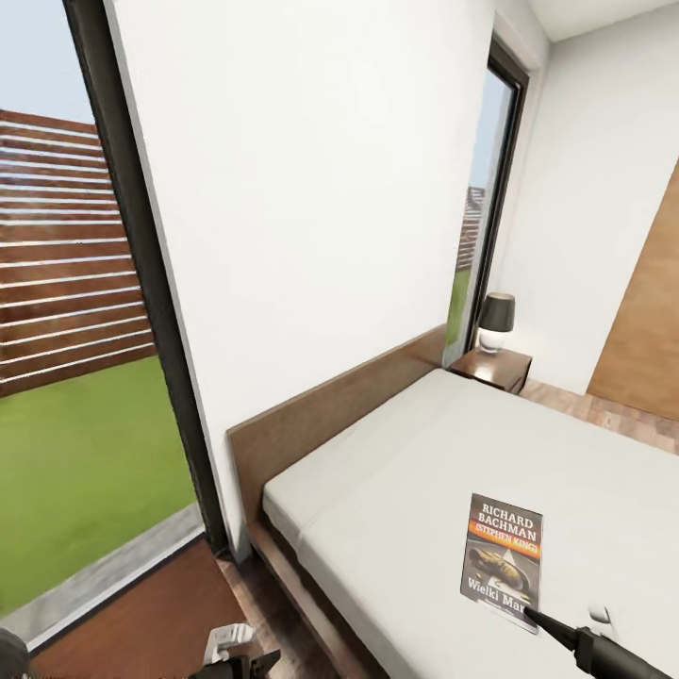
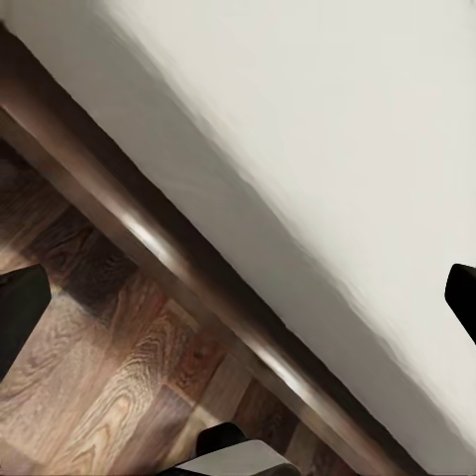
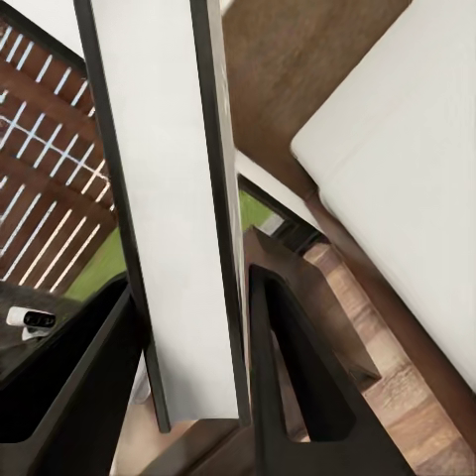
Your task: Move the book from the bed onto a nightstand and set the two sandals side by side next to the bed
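The right gripper (image 3: 188, 397) is holding the book (image 3: 164, 198) edge-on between its two dark fingers (image 3: 297, 387), which are closing against the covers from either side, so that in the right wrist view the volume is appearing as a tall pale slab with dark edges. In the head view the right arm is reaching in from the lower right corner, its dark tip (image 1: 547, 624) touching the lower edge of the book (image 1: 505, 556), which is being held above the pale mattress of the bed (image 1: 396, 471) with its "Richard Bachman" cover facing up.

The left gripper (image 1: 236, 651) is hanging low over the wood-plank floor (image 2: 89, 367) just beside the dark brown frame of the bed (image 2: 149, 238); its fingertips are showing well apart at the edges of the left wrist view, with nothing between them.

The headboard (image 1: 321, 415) is standing against the white wall. At the far side of the bed, a nightstand (image 1: 492, 366) is carrying a dark-shaded lamp (image 1: 496, 321) in front of a tall black-framed window (image 1: 481, 207). A second window (image 1: 75, 358) is showing grass and a slatted fence outside.
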